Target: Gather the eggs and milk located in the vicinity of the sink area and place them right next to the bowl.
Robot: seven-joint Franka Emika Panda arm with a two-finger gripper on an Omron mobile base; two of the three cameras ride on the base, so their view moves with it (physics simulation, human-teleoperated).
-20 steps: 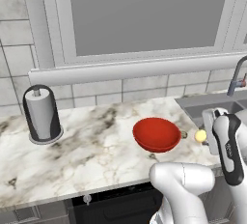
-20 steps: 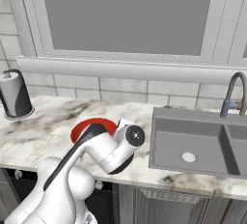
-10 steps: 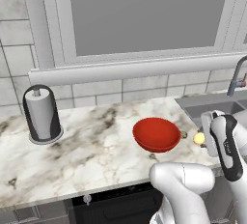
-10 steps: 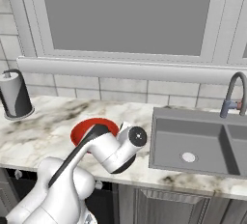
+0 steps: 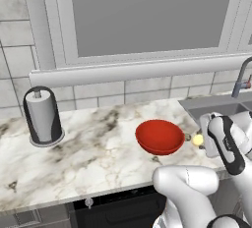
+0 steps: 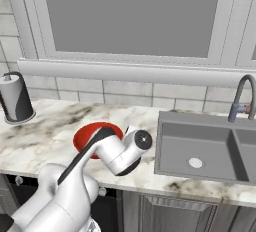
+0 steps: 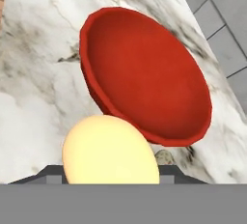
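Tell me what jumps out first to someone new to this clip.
The red bowl on the marble counter, left of the sink. Next, the pale-yellow egg close in the hand view, just beside the bowl's rim, with the gripper at it. A paper-towel holder stands far left by the wall.

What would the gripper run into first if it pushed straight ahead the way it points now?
Most likely the red bowl. In the hand view the gripper holds the egg and the bowl's rim lies just beyond it, so the egg would probably touch first. The depth between them is hard to judge.
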